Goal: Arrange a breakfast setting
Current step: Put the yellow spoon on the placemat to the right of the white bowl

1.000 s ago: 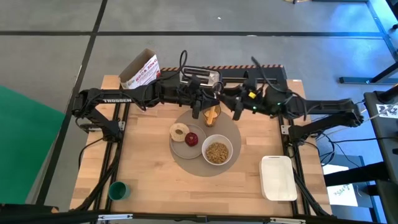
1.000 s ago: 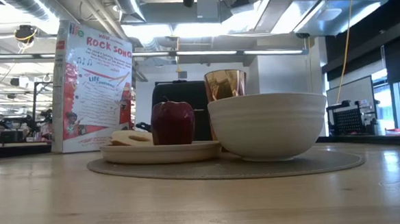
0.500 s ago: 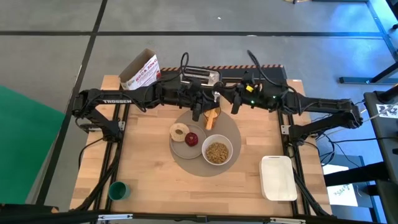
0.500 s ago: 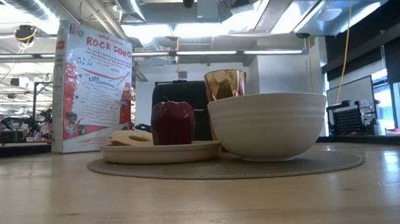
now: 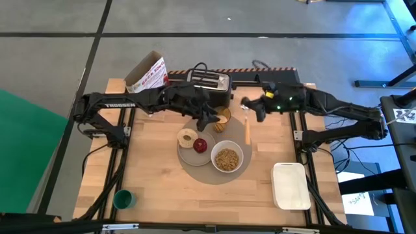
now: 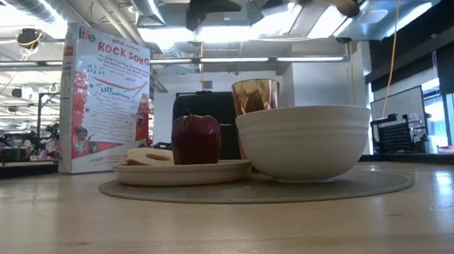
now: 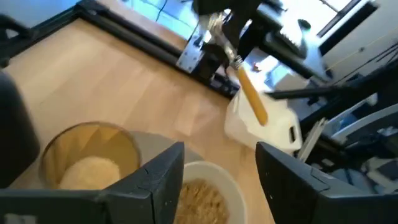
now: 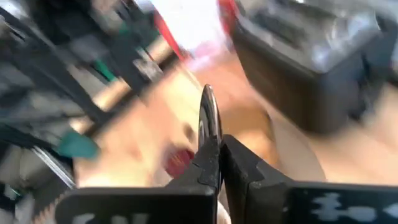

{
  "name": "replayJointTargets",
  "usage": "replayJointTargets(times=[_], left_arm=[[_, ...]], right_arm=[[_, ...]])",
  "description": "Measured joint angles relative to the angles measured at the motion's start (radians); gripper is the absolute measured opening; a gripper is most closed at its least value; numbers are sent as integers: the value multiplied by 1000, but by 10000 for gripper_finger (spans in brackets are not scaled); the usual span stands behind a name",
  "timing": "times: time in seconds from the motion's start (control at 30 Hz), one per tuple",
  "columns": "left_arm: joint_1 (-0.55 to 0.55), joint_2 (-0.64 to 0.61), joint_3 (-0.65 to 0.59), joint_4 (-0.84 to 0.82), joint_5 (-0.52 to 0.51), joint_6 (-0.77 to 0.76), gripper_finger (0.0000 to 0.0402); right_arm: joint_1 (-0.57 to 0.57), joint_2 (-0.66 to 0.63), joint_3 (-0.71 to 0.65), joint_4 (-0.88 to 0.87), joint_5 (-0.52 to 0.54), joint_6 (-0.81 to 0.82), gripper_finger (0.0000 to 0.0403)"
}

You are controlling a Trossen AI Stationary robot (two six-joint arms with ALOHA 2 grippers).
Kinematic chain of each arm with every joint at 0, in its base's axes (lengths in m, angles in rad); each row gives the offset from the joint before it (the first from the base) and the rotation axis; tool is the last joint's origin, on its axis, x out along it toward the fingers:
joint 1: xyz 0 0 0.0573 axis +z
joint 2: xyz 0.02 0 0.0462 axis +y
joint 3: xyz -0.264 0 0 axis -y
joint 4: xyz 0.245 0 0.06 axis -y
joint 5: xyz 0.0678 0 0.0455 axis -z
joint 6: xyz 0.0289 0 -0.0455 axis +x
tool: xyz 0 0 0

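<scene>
A round grey mat carries a small plate with ring-shaped bread and a red apple. It also carries a white bowl filled with cereal and an amber cup. My left gripper hovers open just left of and above the cup. My right gripper is right of the cup, shut on a spoon with a metal bowl and an orange handle. My right gripper pinches the spoon's metal neck, just above the orange handle, between its two fingers. The fingers lie across the spoon. The spoon's bowl sticks out past the fingertips. The handle hangs slanting below them, clear of the table.
A cereal box and a toaster stand along the far edge. A white tray lies at the near right. A small green cup stands at the near left. Bare wood shows right of the mat.
My right gripper has moved toward the table's right edge, carrying the spoon away from the cup, where it stood between both grippers. The spoon now hangs right of the cup. My left gripper has stayed by the cup.
</scene>
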Motion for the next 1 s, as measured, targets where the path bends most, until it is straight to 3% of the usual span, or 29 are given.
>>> replayJointTargets(times=[0.13,0.33,0.5,0.63,1.0], left_arm=[[-12,-14,0,-16,-52,48,193],[-16,-27,0,-74,-93,68,192],[-17,-27,-1,-83,-95,68,192],[-16,-26,-1,-83,-96,74,192],[-16,-26,-1,-83,-107,75,192]], right_arm=[[0,-64,-202,21,-16,52,1],[1,-168,-615,324,-51,201,1],[1,-166,-840,577,-26,213,1],[0,-130,-914,714,0,215,0],[1,73,-923,879,-44,302,0]])
